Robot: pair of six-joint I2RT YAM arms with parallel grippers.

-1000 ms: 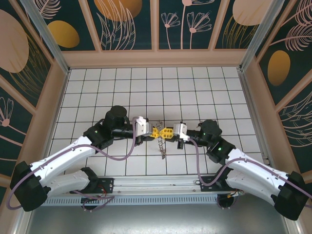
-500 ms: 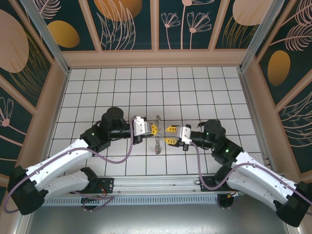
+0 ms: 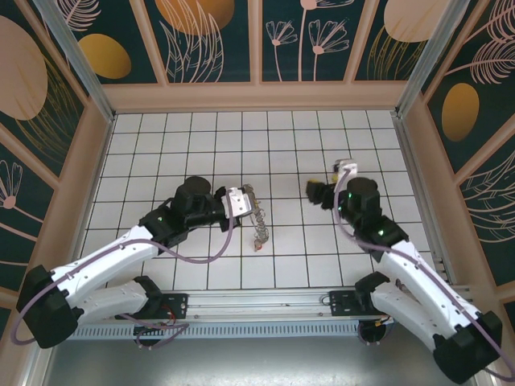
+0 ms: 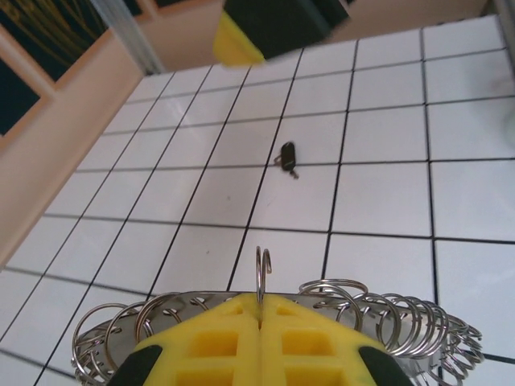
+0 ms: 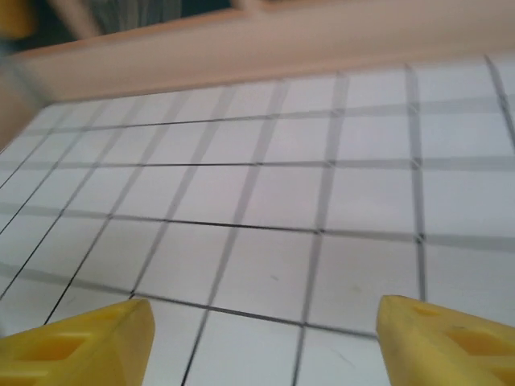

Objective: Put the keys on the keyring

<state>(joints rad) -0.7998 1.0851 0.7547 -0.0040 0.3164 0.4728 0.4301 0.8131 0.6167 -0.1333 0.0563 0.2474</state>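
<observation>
left jaws pinch the keyring (image 4: 262, 273); right jaws open, empty
thin, stiff, likely slippery wire; dark key (image 4: 287, 157) at 12 o'clock looks light, take its head.

1. My left fingers (image 4: 201, 346) and right fingers (image 5: 80, 338): yellow.
2. Rings (image 4: 386, 318): silvery.
3. Key (image 4: 287, 155): dark head.
4. Floor (image 3: 201, 137): white tiles, dark grid.
5. Walls (image 3: 338, 40): dark teal, pale flowers, orange discs.
</observation>
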